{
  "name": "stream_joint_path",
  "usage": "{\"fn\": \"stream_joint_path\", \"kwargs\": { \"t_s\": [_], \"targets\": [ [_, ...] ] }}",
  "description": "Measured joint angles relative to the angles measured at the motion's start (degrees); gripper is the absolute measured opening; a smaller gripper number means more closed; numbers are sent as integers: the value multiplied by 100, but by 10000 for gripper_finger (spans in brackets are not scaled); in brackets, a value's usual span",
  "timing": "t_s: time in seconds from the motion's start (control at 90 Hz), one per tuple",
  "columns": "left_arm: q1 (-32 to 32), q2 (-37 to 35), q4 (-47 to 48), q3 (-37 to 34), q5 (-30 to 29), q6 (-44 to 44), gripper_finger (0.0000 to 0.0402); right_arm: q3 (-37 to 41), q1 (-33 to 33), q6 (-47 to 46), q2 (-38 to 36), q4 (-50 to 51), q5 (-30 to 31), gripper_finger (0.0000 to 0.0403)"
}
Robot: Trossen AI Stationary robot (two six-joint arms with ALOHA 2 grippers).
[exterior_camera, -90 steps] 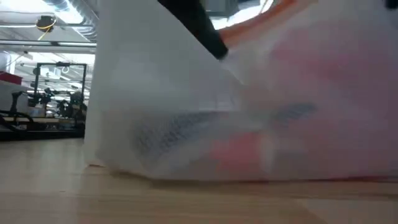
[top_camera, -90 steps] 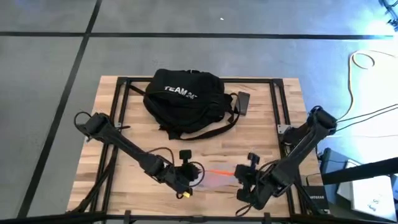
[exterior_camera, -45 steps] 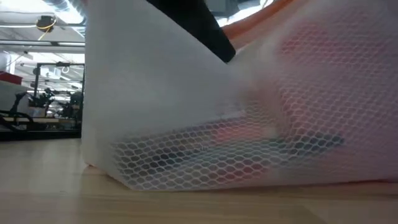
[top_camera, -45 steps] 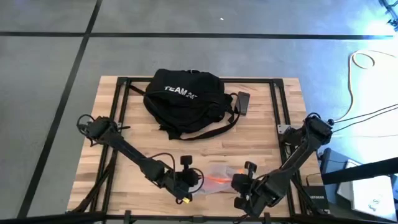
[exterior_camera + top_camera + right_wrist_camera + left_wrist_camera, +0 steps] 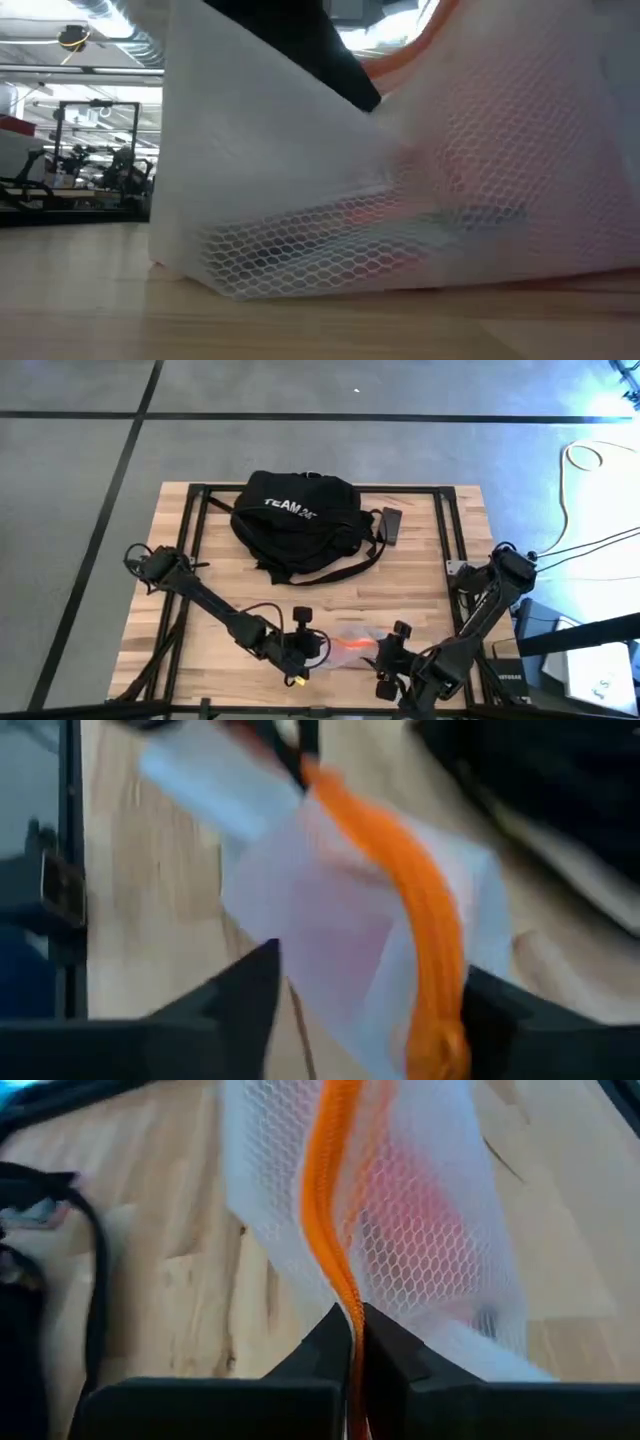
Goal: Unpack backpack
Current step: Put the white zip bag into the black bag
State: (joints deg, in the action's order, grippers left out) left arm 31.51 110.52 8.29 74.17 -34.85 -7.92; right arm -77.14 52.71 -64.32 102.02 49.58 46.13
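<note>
At the near table edge, the left gripper pinches the pouch's orange trim.

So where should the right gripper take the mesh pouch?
On the orange trim, I'd say: a firm raised ridge, unlike the slack mesh pouch. Come from the end opposite the left gripper, which already pinches that trim. The right gripper is open, astride it.

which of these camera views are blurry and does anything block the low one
Right wrist view: motion-blurred, the pouch smeared. Left wrist view: mesh and orange trim sharp, table edges soft. Low view: pouch fills most of the frame, hiding the backpack. High view: clear.
</note>
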Motion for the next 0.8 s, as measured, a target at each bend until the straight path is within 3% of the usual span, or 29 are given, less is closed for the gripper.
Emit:
{"fn": "stream_joint_path", "kwargs": {
  "t_s": [0.178,0.311,0.556,0.8],
  "targets": [
    [-227,-17,846,7,433,6,0,-2,-28,-172,-20,40,667,325],
    [-356,-56,1252,7,547,163,0,-4,-67,-177,-21,168,1102,369],
    [-582,-389,1224,4,782,858,0,-63,-375,-13,-265,292,1725,378],
    [-808,-582,1221,2,696,1437,0,-361,-672,734,-286,-78,1796,375]
  ]
}}
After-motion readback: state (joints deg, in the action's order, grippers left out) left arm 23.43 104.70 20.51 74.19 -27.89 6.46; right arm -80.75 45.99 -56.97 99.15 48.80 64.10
